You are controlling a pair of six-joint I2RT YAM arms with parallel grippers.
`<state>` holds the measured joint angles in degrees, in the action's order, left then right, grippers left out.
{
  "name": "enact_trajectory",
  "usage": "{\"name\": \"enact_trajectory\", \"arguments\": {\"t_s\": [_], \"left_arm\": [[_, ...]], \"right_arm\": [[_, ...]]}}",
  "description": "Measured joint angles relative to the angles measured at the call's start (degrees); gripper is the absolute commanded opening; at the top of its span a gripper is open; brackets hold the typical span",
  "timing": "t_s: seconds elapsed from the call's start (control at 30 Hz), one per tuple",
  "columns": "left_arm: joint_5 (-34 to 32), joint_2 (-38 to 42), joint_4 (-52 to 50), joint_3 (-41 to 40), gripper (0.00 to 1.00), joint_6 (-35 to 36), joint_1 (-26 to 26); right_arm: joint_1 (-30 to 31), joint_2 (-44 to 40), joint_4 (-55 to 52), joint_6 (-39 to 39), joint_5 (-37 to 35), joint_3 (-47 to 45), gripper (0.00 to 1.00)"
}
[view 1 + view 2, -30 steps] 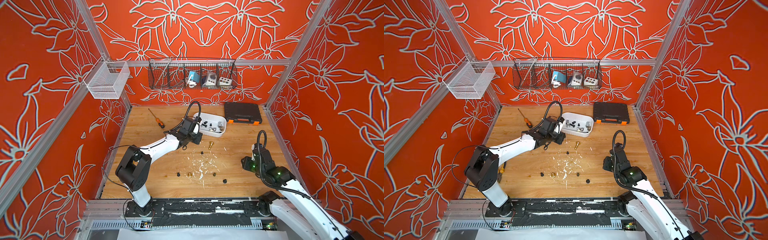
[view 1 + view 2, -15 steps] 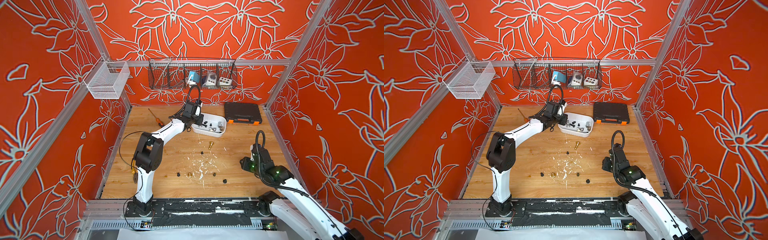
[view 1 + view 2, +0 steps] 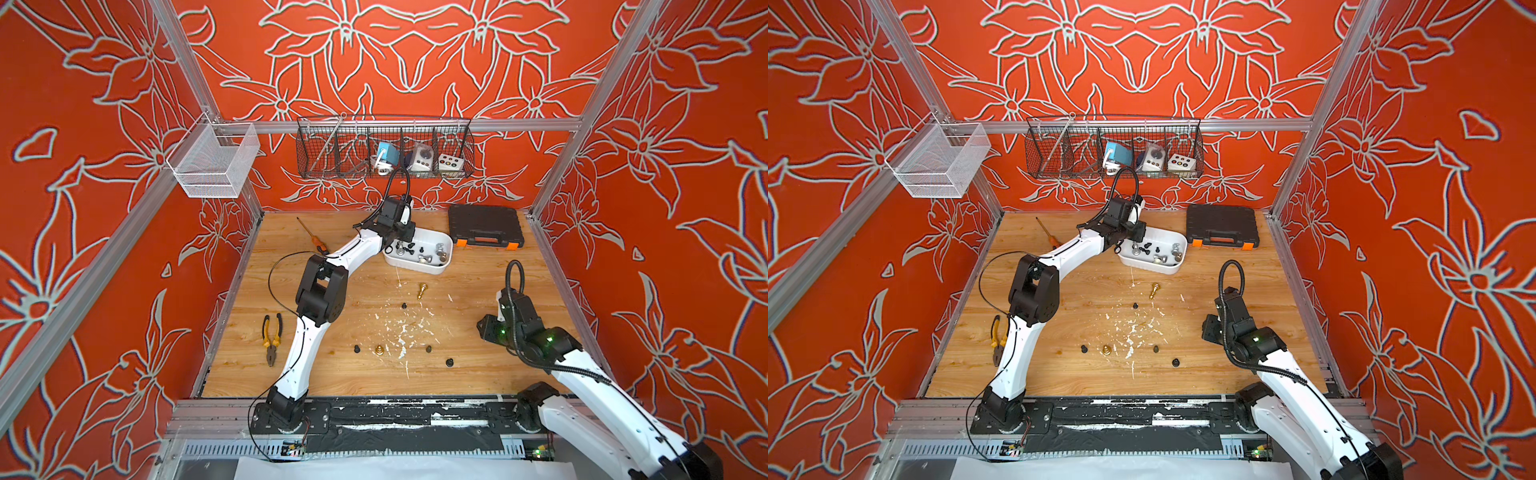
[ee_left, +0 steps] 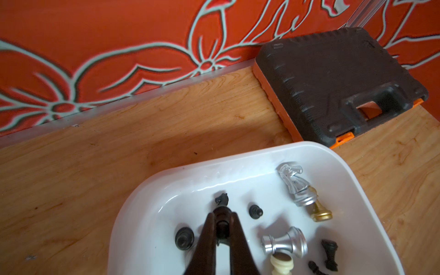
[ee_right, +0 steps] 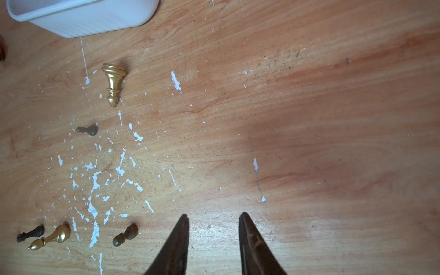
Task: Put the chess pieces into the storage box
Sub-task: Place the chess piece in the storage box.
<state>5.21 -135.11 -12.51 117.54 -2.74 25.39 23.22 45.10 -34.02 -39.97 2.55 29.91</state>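
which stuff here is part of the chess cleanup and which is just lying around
Job: storage box, chess pieces in it, six loose ones on the table, black pawn in the left gripper.
Lying about: screwdriver, pliers, black toolcase, white mesh basket, wire rack.

1. No text, label, brand, number or sign is legible in any view.
2. White button box [image 3: 450,163] in the black wire basket [image 3: 316,153]: in both top views its face is too small to read.
3. Black toolcase [image 4: 333,78]: the left wrist view shows moulded ribs on the lid and no readable marking.
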Motion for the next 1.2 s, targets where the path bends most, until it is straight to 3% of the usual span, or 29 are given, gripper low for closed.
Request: {"name": "enact_trajectory", "arguments": {"t_s": [0.27, 0.5, 1.2], "left_arm": [[0.0, -3.2, -0.5, 2.9, 0.16, -0.1, 0.0], [-0.3, -4.4, -0.6, 3.0, 0.29, -0.2, -0.2], [0.0, -4.1, -0.6, 3.0, 0.34, -0.5, -0.6]], "right_arm": [[0.0, -0.1, -0.1, 0.0, 0.0, 0.0, 0.37], [0.0, -0.5, -0.3, 0.0, 0.0, 0.0, 0.37], [0.0, -1.4, -0.8, 0.0, 0.1, 0.0, 0.37]]}}
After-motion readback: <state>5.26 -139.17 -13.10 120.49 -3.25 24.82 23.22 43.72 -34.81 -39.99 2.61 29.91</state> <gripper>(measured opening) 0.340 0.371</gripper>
